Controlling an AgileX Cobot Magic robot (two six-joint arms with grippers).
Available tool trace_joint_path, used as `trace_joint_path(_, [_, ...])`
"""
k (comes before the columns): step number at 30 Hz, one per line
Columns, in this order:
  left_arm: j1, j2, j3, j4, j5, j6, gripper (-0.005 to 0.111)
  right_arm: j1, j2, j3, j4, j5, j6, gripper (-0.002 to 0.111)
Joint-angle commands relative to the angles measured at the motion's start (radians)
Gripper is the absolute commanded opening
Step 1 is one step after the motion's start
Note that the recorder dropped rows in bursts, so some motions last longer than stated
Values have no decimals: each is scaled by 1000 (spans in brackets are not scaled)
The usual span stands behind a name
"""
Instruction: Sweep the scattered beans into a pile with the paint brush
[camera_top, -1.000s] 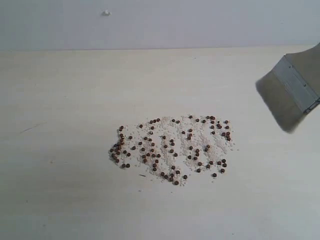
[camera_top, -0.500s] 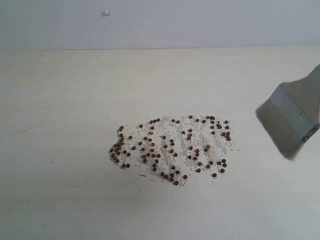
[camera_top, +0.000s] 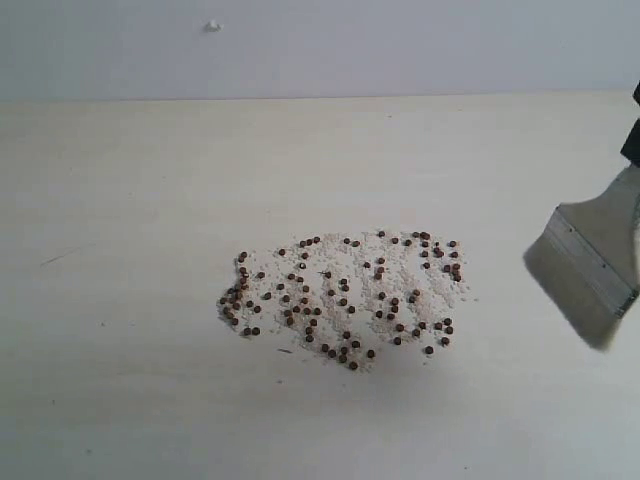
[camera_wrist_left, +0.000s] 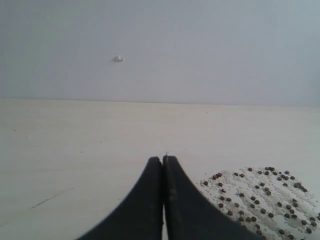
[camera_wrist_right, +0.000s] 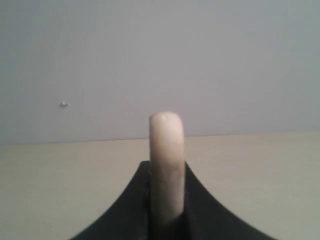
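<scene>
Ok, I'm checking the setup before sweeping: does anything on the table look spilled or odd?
Tiny round reddish-brown beans mixed with whitish crumbs lie scattered across the pale table's middle, not heaped. The flat silver-ferruled paint brush is held up tilted in my right gripper, apart from them.

Reddish-brown beans (camera_top: 343, 301) speckle whitish grains (camera_top: 400, 272) on a pale cream table (camera_top: 150, 200); the brush (camera_top: 590, 270) shows greyish bristles (camera_top: 562, 292) and a silver band (camera_top: 598, 263).

The paint brush (camera_top: 590, 272) is cut off by the exterior view's right edge.
</scene>
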Motion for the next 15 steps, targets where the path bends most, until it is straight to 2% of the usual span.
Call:
trace_joint_path(1, [-6, 1, 3, -1, -6, 4, 0, -4, 3, 37, 58, -102, -62, 0])
trace_joint_path(3, [-6, 1, 3, -1, -6, 4, 0, -4, 8, 43, 124, -146, -97, 0])
trace_joint_path(15, [-6, 1, 3, -1, -6, 4, 0, -4, 169, 43, 120, -393, 2, 0])
